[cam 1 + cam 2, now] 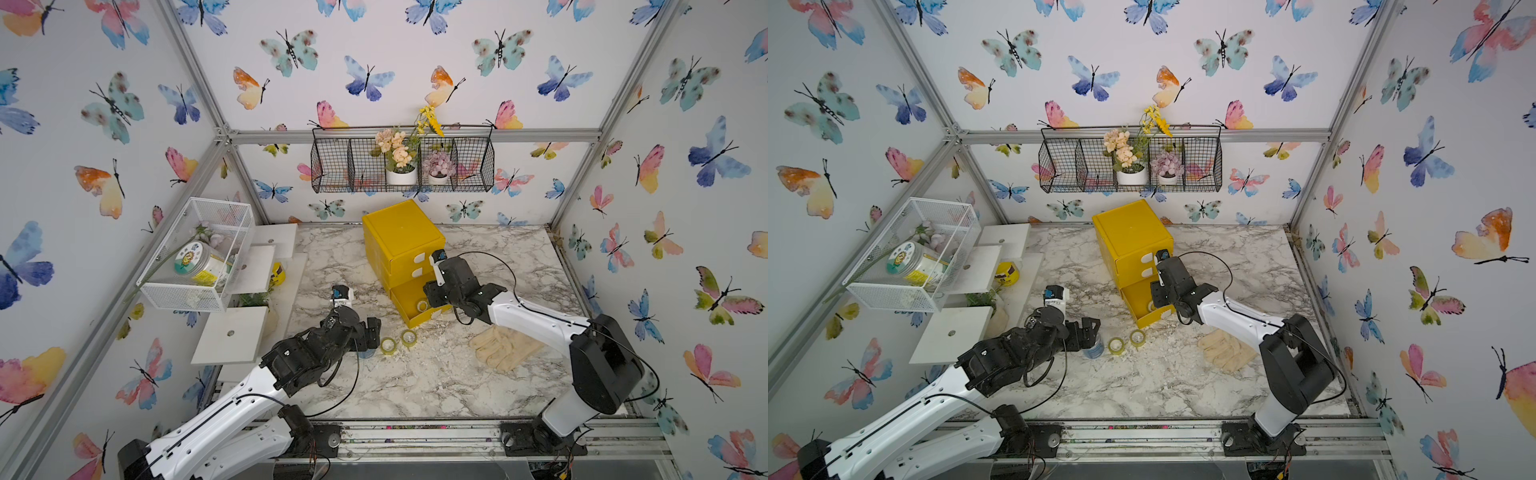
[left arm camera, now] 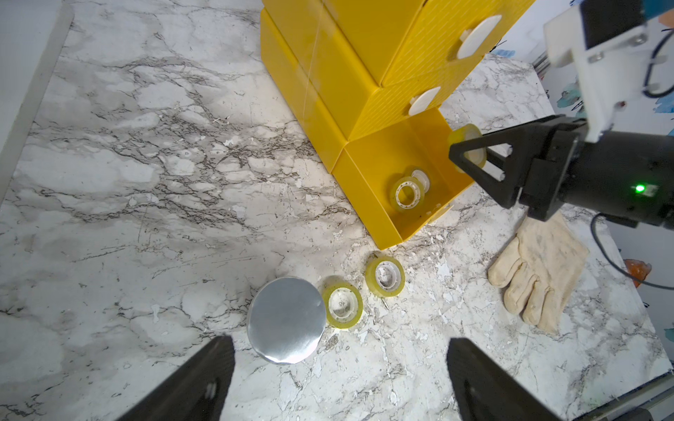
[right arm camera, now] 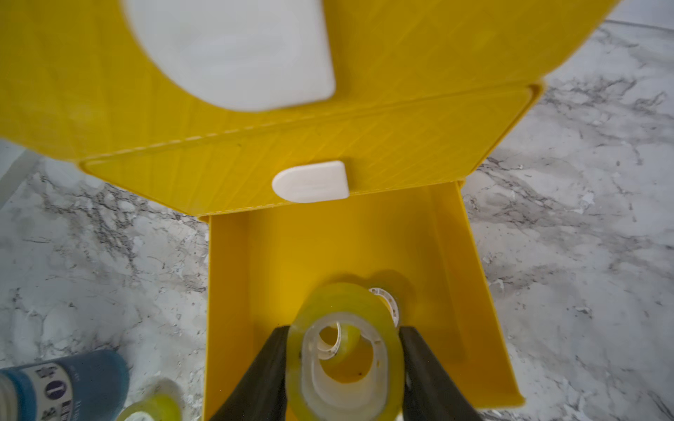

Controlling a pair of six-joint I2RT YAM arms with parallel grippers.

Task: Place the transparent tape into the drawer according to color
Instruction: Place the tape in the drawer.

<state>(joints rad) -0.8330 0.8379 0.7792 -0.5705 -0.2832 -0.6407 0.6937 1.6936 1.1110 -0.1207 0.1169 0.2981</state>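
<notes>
On the marble tabletop (image 1: 415, 374), a yellow-green tape roll (image 3: 344, 317) is pinched in the right gripper (image 3: 344, 331) over the yellow cabinet's (image 1: 401, 232) pulled-out bottom drawer (image 3: 474, 291). Two more rolls lie inside it (a fourth roll (image 2: 385, 276) and a fifth roll (image 2: 343, 305) sit just outside the drawer's front, by a silver-lidded jar (image 2: 286, 320)). Farther out, the left gripper (image 2: 339, 340) hovers spread.
</notes>
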